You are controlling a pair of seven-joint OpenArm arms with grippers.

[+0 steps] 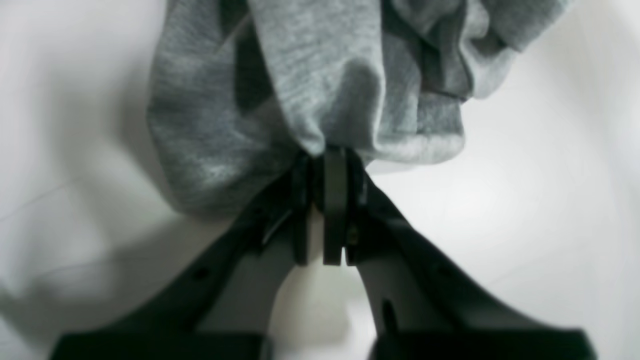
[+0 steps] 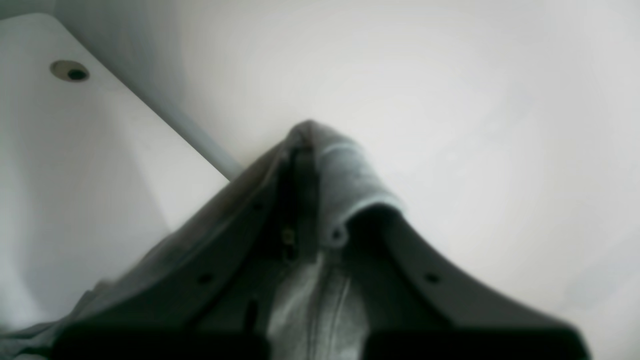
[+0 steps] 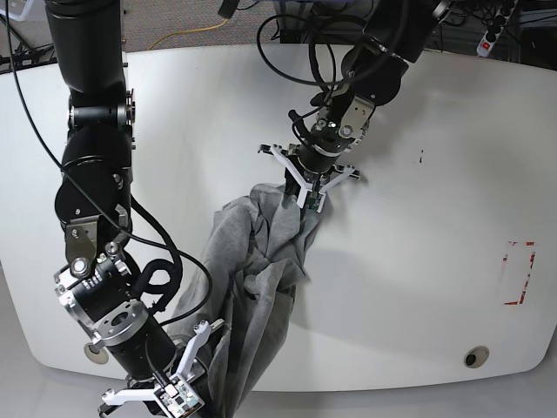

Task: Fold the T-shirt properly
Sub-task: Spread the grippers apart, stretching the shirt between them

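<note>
The light grey T-shirt (image 3: 261, 261) hangs bunched in a long strip between my two grippers above the white table (image 3: 418, 244). At the strip's far end my left gripper (image 3: 306, 198) is shut on a gathered fold. In the left wrist view the left gripper (image 1: 327, 155) has its black fingers pressed together on the T-shirt (image 1: 300, 75). My right gripper (image 3: 184, 402) is at the table's front edge, shut on the near end. The right wrist view has the T-shirt (image 2: 345, 170) draped over the closed right gripper (image 2: 305, 145). No printed letters show.
A red rectangle mark (image 3: 520, 272) sits on the table at the right. Round holes (image 3: 473, 357) lie near the front edge. Cables and a power strip (image 3: 496, 35) lie beyond the back edge. The table's front edge (image 2: 200, 137) runs under my right gripper.
</note>
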